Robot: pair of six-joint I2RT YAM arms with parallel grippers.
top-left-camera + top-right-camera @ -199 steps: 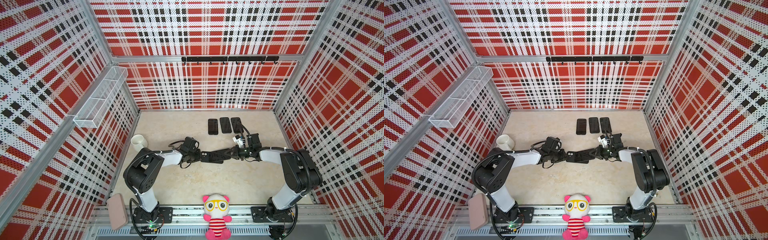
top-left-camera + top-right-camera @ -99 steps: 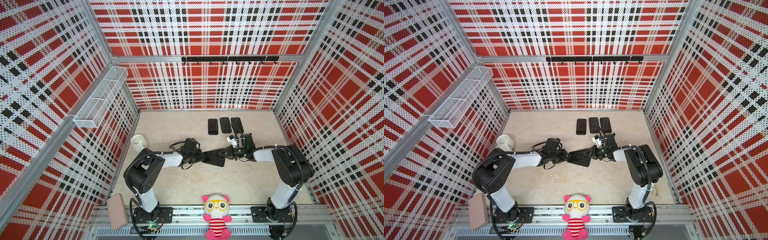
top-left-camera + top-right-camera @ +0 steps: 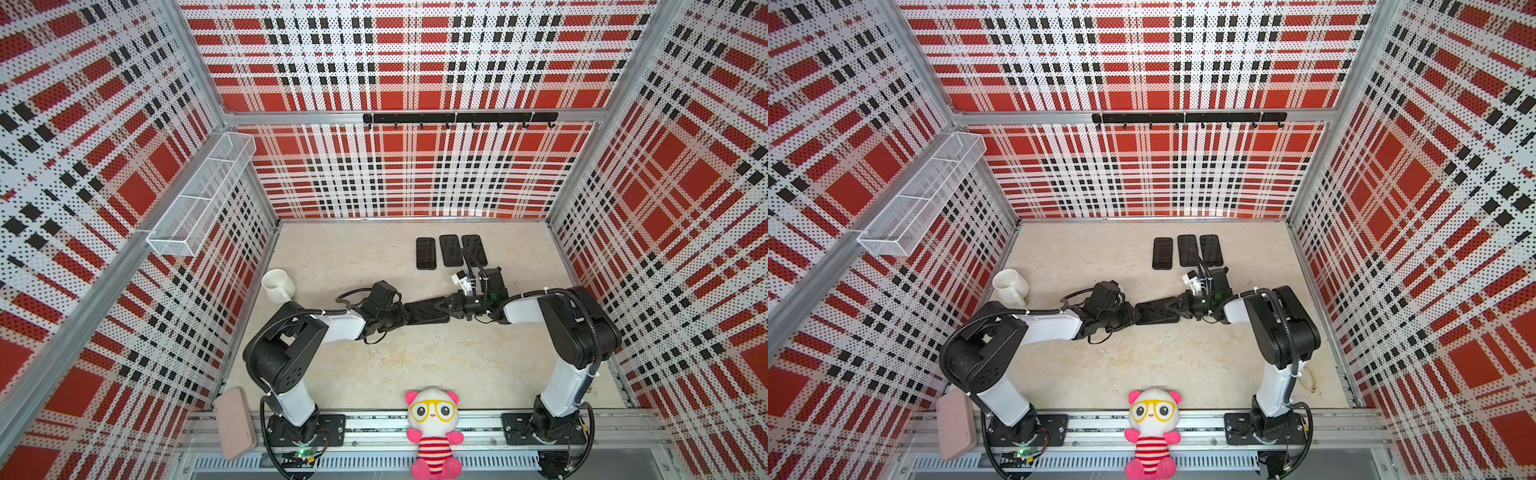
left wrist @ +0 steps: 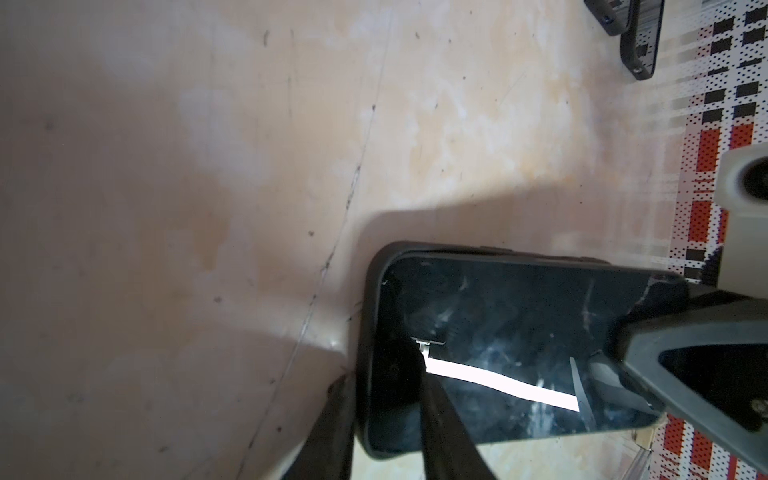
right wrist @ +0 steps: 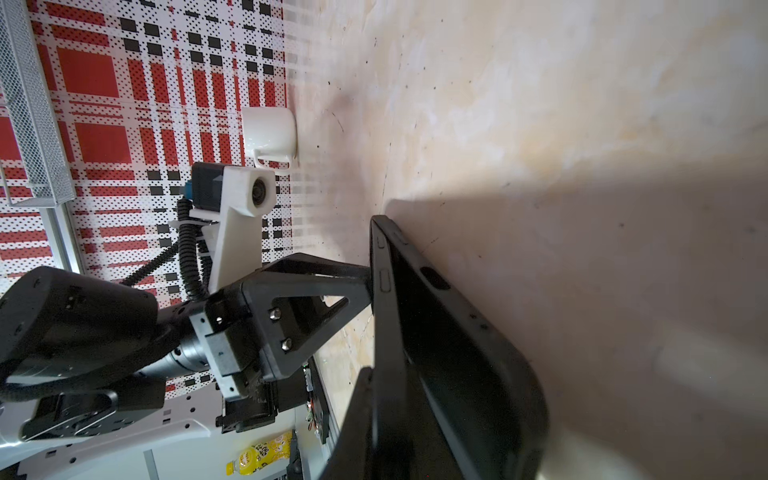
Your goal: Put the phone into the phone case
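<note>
The phone [image 4: 519,332] is lying near the middle of the counter [image 3: 415,374], screen up, between the two arms. It is resting partly in the black phone case [image 5: 478,353]. In the right wrist view the phone and the case are forming a wedge. They are meeting at the end toward the left gripper [image 3: 408,319] and standing apart at the end toward the right gripper [image 3: 442,309]. The phone is not yet sitting flat in the case.

The right gripper is reaching in from the right in both top views. Its jaws are closed down to a narrow gap and are clamping the end of the phone that is standing clear of the case. One finger [image 4: 640,345] is lying across the glass.

The left gripper is reaching in from the left. Its jaws are standing a little apart and straddling the opposite short end of the case. One finger [image 4: 444,428] is lying over the screen and the other is sitting outside the rim. Whether they are pressing on the case cannot be told.

Three black phone-shaped items [image 3: 451,250] are lying side by side at the back of the counter, apart from both grippers. A white mug [image 3: 277,284] is standing upright at the left edge of the counter. A plush toy [image 3: 433,432] is sitting at the front, against the aluminium rail [image 3: 374,430].
</note>
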